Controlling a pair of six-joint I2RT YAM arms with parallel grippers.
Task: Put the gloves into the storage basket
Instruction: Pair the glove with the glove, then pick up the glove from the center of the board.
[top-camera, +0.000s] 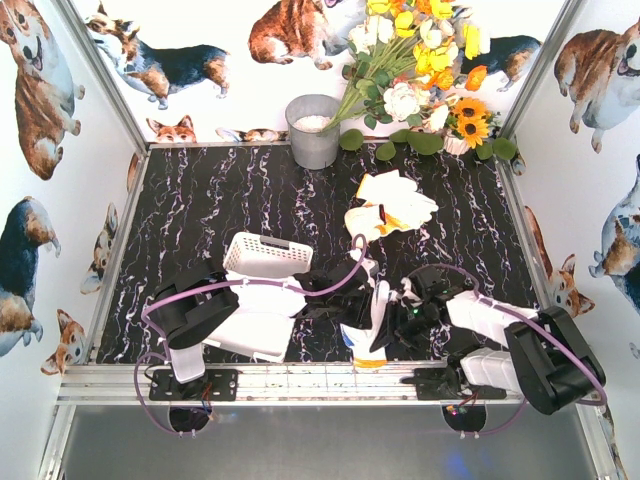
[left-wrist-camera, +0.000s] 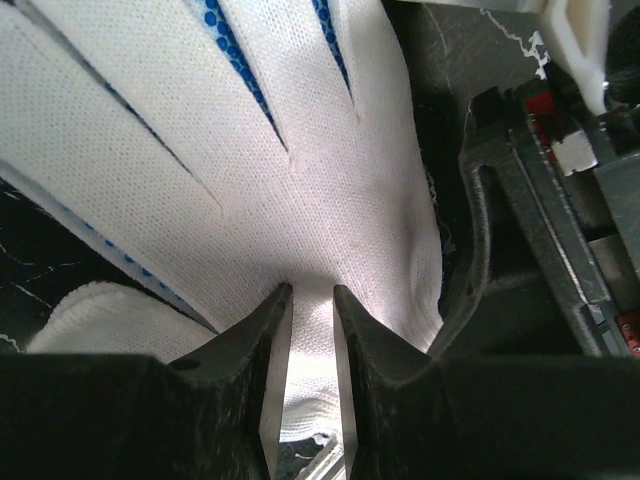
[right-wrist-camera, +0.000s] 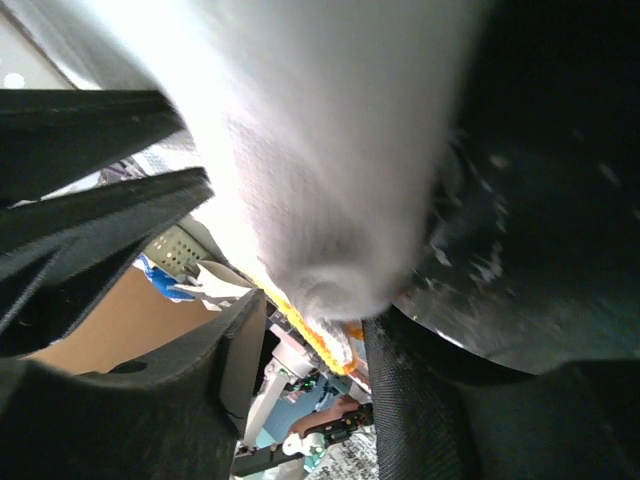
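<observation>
matt knit-cloth gloves (left-wrist-camera: 330, 200) — perforated plastic basket (top-camera: 262, 258)

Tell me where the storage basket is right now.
Top view: the storage basket sits left of centre, just beyond the left arm, grey bucket farther back.

Props on the black marble table (top-camera: 200, 200).
A grey metal bucket (top-camera: 313, 130) stands at the far edge beside a leaning flower bouquet (top-camera: 415, 60); corgi-printed walls (top-camera: 45, 120) enclose it.

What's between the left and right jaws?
White glove spans that gap, under the slightly open jaws of the left gripper. Top view shows it.
</observation>
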